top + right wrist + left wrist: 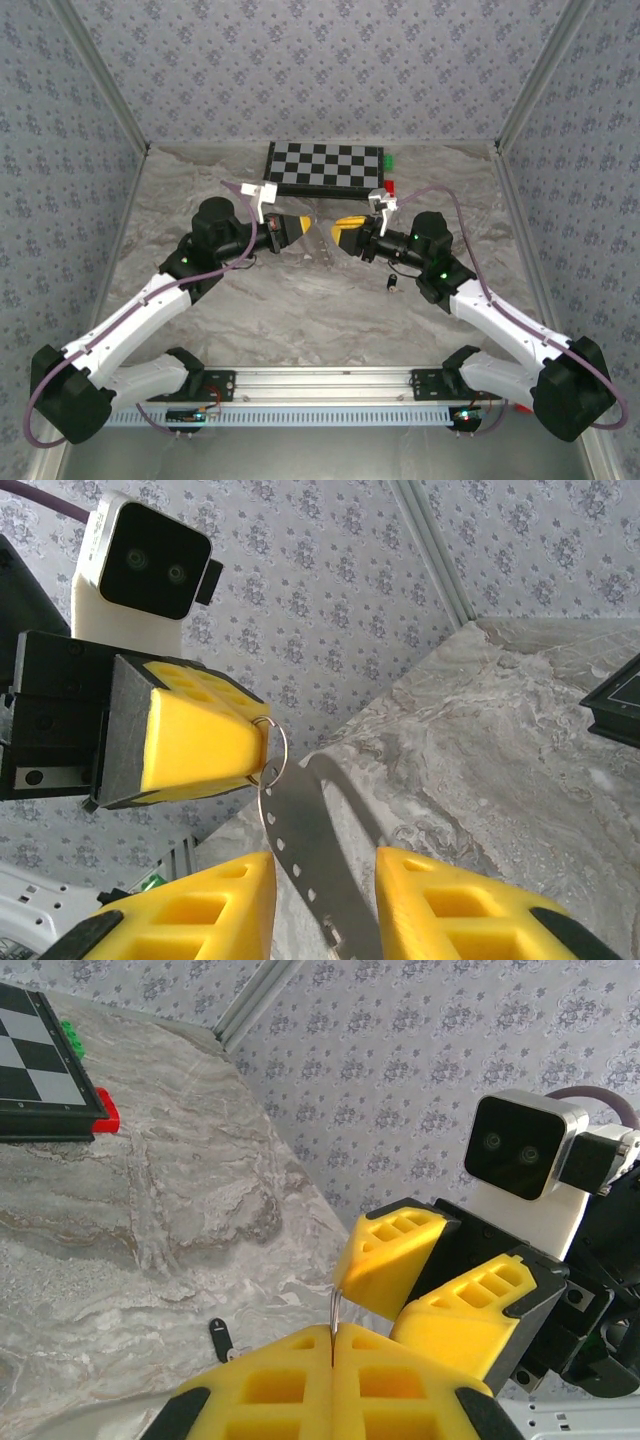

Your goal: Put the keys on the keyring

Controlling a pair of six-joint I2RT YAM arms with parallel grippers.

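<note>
The marbled worktop (300, 320) carries both arms, which meet nose to nose over its middle.

The left gripper (332, 1348) has its fingers pressed together, pinching the keyring (300, 840) by its small wire loop (286, 746). The keyring is held up in the air, off the worktop.

The right gripper (323, 872) has its fingers spread. The keyring's flat, perforated strip runs down through the gap between them. I cannot tell whether they bear on the strip's edges or merely flank it.

The keyring looks like thin, stiff metal: light, smooth, and likely slippery against foam pads. The strip probably swings freely on the loop, so it needs steadying low down, by its edges. The loop is best left mostly bare where the key must thread on. The loop is likely springy and will resist being opened.

The key (221, 1340) lies flat on the worktop, well below and apart from both grippers, on the right arm's side. It is tiny and surely very light, so it is easily nudged away. Its black head offers more to grip than the short metal part. Whether its hole sits in the head is too small to tell.
</note>
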